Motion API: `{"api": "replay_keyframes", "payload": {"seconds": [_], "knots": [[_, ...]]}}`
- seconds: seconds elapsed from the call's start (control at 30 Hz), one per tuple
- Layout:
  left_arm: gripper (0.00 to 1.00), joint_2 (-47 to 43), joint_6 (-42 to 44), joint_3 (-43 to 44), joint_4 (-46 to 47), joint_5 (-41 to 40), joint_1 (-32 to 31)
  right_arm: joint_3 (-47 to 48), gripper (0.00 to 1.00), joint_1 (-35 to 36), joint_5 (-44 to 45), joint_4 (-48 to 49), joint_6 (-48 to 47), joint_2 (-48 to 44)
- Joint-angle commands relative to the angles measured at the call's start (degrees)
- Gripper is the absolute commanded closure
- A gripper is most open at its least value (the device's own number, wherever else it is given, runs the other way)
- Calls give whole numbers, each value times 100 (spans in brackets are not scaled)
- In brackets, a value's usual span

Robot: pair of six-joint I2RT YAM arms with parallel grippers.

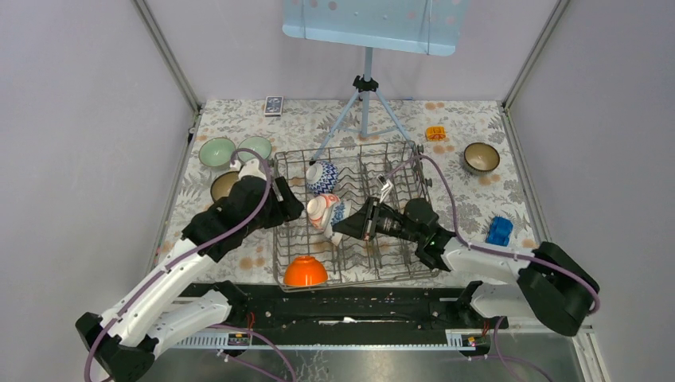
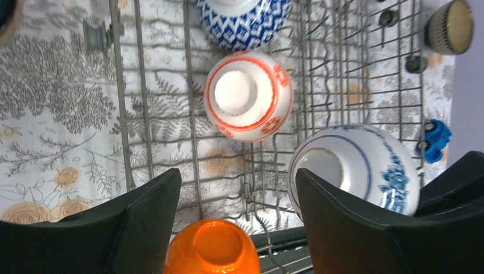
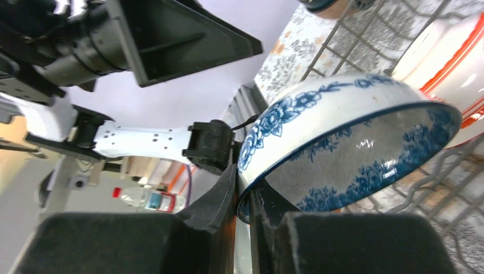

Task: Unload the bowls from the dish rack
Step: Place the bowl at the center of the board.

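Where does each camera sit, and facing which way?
Top external: overhead behind the bases, facing down at the dish rack; both arms show.
Left wrist: above the rack, facing down at the red-and-white bowl; open left gripper frames it.
Right wrist: faces left along the right gripper, shut on the blue floral bowl.
Shared: both wrists see that bowl.

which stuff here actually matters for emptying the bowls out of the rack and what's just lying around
Job: dish rack; blue floral bowl, pinched by right gripper; in the rack red-and-white bowl, blue diamond bowl, orange bowl; on the table left green bowl, right green bowl, left brown bowl, right brown bowl.
Lying about: tripod stand, orange toy, blue toy, small dark device.
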Motion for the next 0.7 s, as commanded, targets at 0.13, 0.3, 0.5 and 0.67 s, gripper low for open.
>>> {"api": "replay_keyframes", "payload": {"seconds": [0.13,0.3,0.5,0.67], "knots": [[17,97,395,1031,-71,-623,-27,1915,100,-80,577,-4430,-2566,-1340],[6,223,658,1550,111,-830,-25,3164,100,-77,1076,-6451,-3717,-1520],[1,117,938,1913,732,-689,-15,4621,100,28,1792,-8122,-4927,-1327],[1,321,1399,2336,990,287,-14,5720,100,978,3160,-9182,-6045,-930]]}}
